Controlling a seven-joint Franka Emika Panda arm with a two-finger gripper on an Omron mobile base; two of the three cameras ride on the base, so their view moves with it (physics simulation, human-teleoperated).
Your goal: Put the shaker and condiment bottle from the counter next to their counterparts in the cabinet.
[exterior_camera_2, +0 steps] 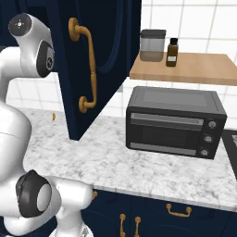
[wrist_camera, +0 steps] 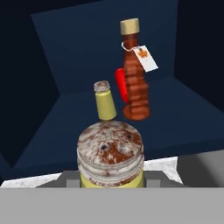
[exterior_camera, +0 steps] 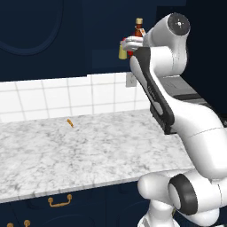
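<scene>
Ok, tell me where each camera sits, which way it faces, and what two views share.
Left base view: behind-left of the arm, facing the counter and cabinet; the white arm rises at right.
Right base view: behind-right, facing the toaster oven; the arm at left.
Hand view: on the hand, looking into the cabinet over the gripper, which holds the shaker.
The left base and hand views share the condiment bottle.

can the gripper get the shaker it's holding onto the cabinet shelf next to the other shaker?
Probably yes. The gripper holds the shaker just short of the cabinet; bare shelf lies ahead of it, before the other shaker and condiment bottle.
</scene>
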